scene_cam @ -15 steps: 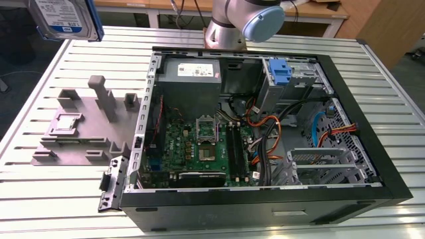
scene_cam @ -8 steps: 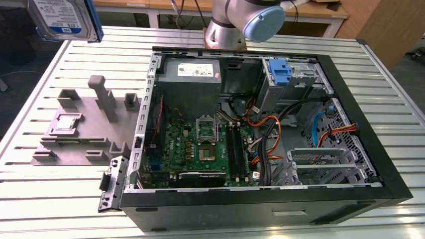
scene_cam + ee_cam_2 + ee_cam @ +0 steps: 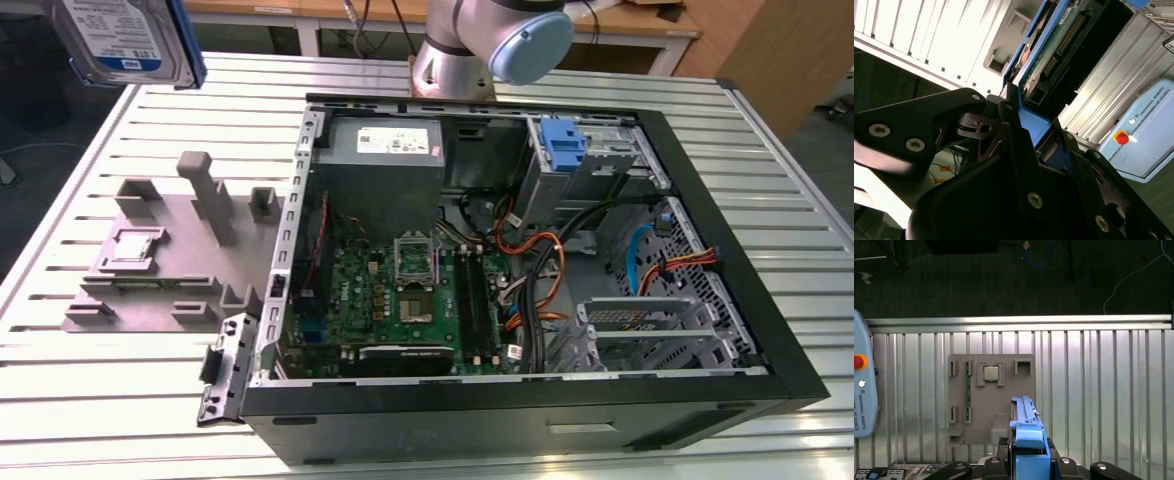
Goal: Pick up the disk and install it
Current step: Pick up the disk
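Note:
The disk [image 3: 127, 40], a silver drive with a blue-and-white label and blue rails, hangs high in the air at the exterior view's far left, above the table's back corner. In the second wrist view my gripper [image 3: 1036, 132] is shut on the disk [image 3: 1054, 50], with its black fingers [image 3: 1009, 120] clamped on the blue rail at one end. In the first wrist view the disk [image 3: 1026, 437] appears edge-on, sticking out from the gripper [image 3: 1029, 467] above the grey fixture [image 3: 991, 400].
The open computer case [image 3: 787, 370] lies on the slatted metal table [image 3: 94, 400], with a blue caddy [image 3: 567, 150] in its drive bay. A grey fixture [image 3: 174, 260] sits left of the case. The arm's base [image 3: 461, 50] stands behind it. A teach pendant [image 3: 861, 390] lies nearby.

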Robot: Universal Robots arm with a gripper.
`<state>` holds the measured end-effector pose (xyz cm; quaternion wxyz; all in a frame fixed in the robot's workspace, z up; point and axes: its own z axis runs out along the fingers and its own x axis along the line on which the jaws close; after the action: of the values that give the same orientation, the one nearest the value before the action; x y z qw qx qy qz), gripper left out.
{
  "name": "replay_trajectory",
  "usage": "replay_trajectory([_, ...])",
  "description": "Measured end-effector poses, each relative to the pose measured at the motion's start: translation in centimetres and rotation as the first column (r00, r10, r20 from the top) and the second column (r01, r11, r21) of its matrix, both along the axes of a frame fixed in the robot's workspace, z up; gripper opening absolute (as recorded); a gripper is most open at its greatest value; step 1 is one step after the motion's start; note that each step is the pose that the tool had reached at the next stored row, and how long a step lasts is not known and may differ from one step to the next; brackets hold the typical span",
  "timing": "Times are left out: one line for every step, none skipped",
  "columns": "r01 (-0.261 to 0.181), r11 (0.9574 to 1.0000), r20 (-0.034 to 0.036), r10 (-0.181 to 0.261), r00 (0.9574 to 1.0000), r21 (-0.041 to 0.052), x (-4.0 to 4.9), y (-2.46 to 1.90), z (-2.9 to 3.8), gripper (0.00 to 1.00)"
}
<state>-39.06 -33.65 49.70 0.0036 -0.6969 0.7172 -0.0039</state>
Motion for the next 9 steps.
replay_trajectory([0.0, 1.0, 0.0, 0.0, 1.0, -0.0003, 0.0, -0.09, 0.0, 0.37])
replay_trajectory([0.0, 1.0, 0.0, 0.0, 1.0, -0.0007, 0.0, -0.19, 0.0, 0.37])
replay_trajectory([0.0, 1.0, 0.0001, 0.0, 1.0, -0.0011, 0.0, -0.28, 0.0, 0.37])
replay_trajectory([0.0, 1.0, 0.0, 0.0, 1.0, -0.0013, 0.0, -0.4, 0.0, 0.37])
replay_trajectory([0.0, 1.0, 0.0001, 0.0, 1.0, -0.0013, 0.0, -0.52, 0.0, 0.37])
replay_trajectory([0.0, 1.0, 0.0001, 0.0, 1.0, -0.0013, 0.01, -0.59, -0.01, 0.37])
replay_trajectory([0.0, 1.0, 0.0001, 0.0, 1.0, -0.0013, 0.05, -0.62, -0.01, 0.37])
replay_trajectory([0.0, 1.0, 0.0, 0.0, 1.0, -0.0013, 0.11, -0.63, 0.0, 0.37])
replay_trajectory([0.0, 1.0, 0.0001, 0.0, 1.0, -0.0013, 0.2, -0.64, 0.0, 0.37])
